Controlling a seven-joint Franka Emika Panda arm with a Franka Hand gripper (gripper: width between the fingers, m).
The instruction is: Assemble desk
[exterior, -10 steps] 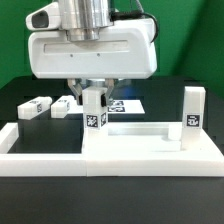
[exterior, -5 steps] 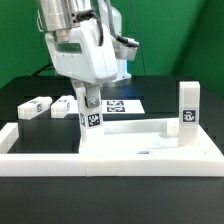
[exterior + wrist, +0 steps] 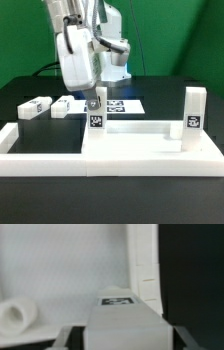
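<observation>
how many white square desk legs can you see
4. Two short white square-section plastic legs lie loose at the exterior view's left; one stands held in the gripper on the white rimmed desk top; one stands upright at that view's right. None seems hidden.

White, rounded arm (image 3: 78,48) shell in the upper left of the frame, thin dark cable (image 3: 135,45) beside it, grey pincer (image 3: 95,102) fingers.

We see a white plastic square-section leg (image 3: 125,324), with a black-and-white square tag (image 3: 117,301) near its far end, gripped between two grey fingers (image 3: 72,338) over the white plastic rimmed desk top (image 3: 60,263), with its round white socket (image 3: 12,317) and the black table (image 3: 195,280) to either side.
</observation>
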